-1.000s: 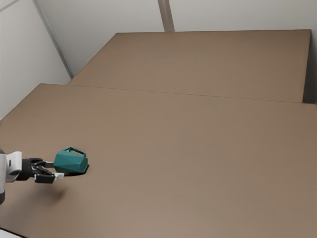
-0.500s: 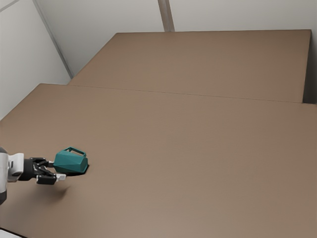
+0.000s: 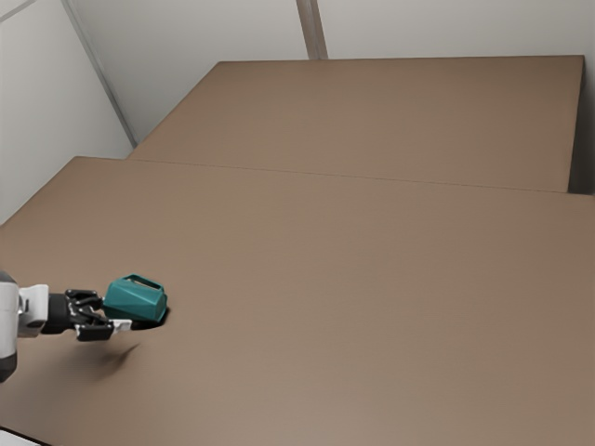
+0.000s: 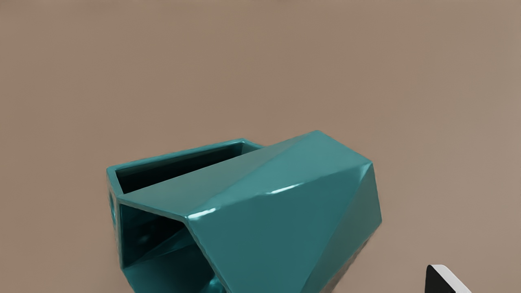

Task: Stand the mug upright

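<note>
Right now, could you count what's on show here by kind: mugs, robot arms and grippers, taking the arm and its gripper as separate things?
Mugs: 1, the teal mug lying on its side
Robot arms: 1, the white and black arm
Grippers: 1, the black gripper beside the mug
Total: 3

brown tabletop [image 3: 325, 279], pale grey wall [image 3: 446, 28] behind, brownish vertical strip [image 3: 312, 28].
</note>
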Robot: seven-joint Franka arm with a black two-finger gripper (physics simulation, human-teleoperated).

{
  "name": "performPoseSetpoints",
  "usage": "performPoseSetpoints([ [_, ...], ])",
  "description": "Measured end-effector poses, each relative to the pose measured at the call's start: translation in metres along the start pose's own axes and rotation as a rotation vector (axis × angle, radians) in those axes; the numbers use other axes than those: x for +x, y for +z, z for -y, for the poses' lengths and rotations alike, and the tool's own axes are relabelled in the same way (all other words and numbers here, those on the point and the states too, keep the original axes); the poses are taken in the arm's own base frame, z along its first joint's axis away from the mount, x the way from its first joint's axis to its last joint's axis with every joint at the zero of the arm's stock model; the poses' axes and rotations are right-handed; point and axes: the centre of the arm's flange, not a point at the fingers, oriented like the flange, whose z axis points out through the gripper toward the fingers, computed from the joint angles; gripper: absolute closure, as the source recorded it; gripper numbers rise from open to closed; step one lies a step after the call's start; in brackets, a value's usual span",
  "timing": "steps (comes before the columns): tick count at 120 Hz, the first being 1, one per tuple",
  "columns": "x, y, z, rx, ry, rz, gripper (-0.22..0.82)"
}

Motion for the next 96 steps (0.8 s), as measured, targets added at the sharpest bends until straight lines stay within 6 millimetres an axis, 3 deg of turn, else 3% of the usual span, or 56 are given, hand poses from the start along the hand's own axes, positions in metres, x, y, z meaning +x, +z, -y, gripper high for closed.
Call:
performPoseSetpoints([
  [36, 0.021, 0.011, -0.002, -0.038, 0.053, -0.038, 0.24],
  [65, 0.032, 0.012, -0.001, -0.03, 0.067, -0.067, 0.6],
  [96, 0.046, 0.01, 0.005, -0.019, 0.098, -0.08, 0.74],
])
